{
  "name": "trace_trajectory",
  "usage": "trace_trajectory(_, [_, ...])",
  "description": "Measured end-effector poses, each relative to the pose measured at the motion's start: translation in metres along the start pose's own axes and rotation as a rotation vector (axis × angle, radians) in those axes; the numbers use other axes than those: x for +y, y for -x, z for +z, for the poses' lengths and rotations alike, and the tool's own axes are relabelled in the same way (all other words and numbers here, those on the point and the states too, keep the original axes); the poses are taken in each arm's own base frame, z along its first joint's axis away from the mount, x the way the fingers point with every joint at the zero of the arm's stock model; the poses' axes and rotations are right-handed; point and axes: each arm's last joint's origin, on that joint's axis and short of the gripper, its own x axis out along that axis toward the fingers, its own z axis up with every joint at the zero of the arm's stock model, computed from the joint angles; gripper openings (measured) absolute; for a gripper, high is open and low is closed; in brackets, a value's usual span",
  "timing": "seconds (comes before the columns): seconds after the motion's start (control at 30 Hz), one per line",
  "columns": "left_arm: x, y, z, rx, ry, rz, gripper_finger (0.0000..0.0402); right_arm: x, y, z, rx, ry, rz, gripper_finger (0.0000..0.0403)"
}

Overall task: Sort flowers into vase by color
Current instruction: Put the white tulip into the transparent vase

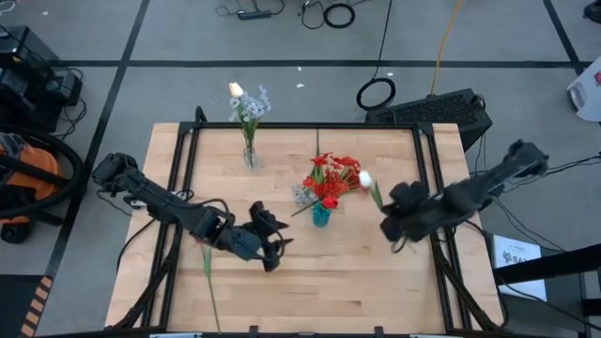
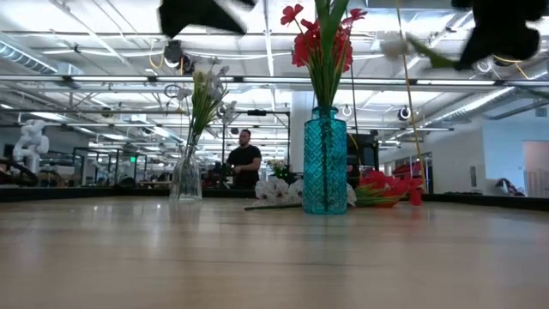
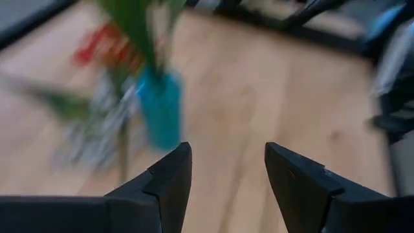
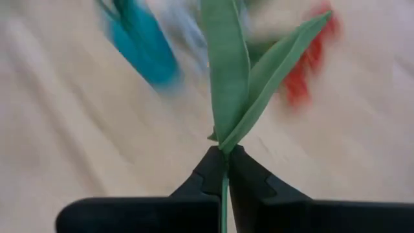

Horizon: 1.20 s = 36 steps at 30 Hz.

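A teal vase (image 1: 321, 215) (image 2: 324, 163) at the table's middle holds red flowers (image 1: 331, 183). A clear vase (image 1: 252, 156) (image 2: 186, 176) farther back and to the left holds white blooms (image 1: 246, 101). White sprigs (image 1: 302, 195) and more red flowers (image 2: 382, 187) lie on the table beside the teal vase. My right gripper (image 1: 387, 212) (image 4: 225, 158) hovers right of the teal vase, shut on a white rosebud flower (image 1: 365, 178) (image 2: 395, 43). My left gripper (image 1: 270, 246) (image 3: 228, 168) is open and empty, near and left of the teal vase. My right gripper pinches the rosebud flower's green stem (image 4: 224, 184) between its two fingers, just below the two long leaves (image 4: 229, 84). The flower is lifted clear of the table. It slants up and away from the fingers, its bloom toward the teal vase.
A loose green stem (image 1: 209, 277) lies on the table near the left arm, running toward the near edge. Black frame rails (image 1: 183, 169) run along the table's left and right sides. Bare wood (image 1: 376, 291) lies in front of the vases. A person (image 2: 244, 159) stands in the room behind.
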Motion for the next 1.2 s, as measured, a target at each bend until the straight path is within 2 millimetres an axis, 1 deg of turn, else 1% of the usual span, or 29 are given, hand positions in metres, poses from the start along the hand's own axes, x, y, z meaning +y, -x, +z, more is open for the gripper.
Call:
trace_trajectory(0.07, [-0.004,-0.001,0.011,-0.087,-0.025,-0.059,0.02,-0.001,0.016,0.01,-0.128,0.001,0.131,0.0001])
trace_trajectory(0.13, [-0.006,-0.001,0.023,-0.187,-0.038,-0.095,0.02,0.006,0.028,0.02,-0.249,0.039,0.262,0.0001])
trace_trajectory(0.23, [-0.008,0.001,0.039,-0.32,-0.03,-0.147,0.02,0.023,0.042,0.036,-0.424,0.116,0.433,0.0001])
trace_trajectory(0.33, [-0.009,0.004,0.051,-0.418,-0.015,-0.208,0.02,0.047,0.047,0.047,-0.572,0.197,0.555,0.0001])
trace_trajectory(0.4, [-0.009,0.006,0.057,-0.472,-0.008,-0.232,0.02,0.065,0.043,0.05,-0.63,0.253,0.622,0.0])
trace_trajectory(0.5, [-0.011,0.01,0.062,-0.53,-0.039,-0.256,0.02,0.088,0.029,0.048,-0.666,0.32,0.665,0.0])
trace_trajectory(0.6, [-0.014,0.012,0.065,-0.549,-0.071,-0.304,0.02,0.104,0.011,0.049,-0.67,0.349,0.704,0.0])
trace_trajectory(0.67, [-0.015,0.013,0.066,-0.55,-0.073,-0.328,0.02,0.113,0.006,0.055,-0.666,0.367,0.726,0.0])
trace_trajectory(0.8, [-0.015,0.013,0.066,-0.551,-0.073,-0.332,0.02,0.125,0.004,0.071,-0.656,0.405,0.778,0.0])
trace_trajectory(0.93, [-0.016,0.014,0.066,-0.557,-0.069,-0.337,0.02,0.134,0.001,0.085,-0.66,0.464,0.779,0.0])
trace_trajectory(1.03, [-0.017,0.015,0.065,-0.554,-0.071,-0.342,0.02,0.14,0.003,0.096,-0.684,0.479,0.758,0.0])
trace_trajectory(1.2, [-0.017,0.015,0.065,-0.554,-0.072,-0.343,0.0199,0.146,-0.008,0.105,-0.64,0.514,0.704,0.0])
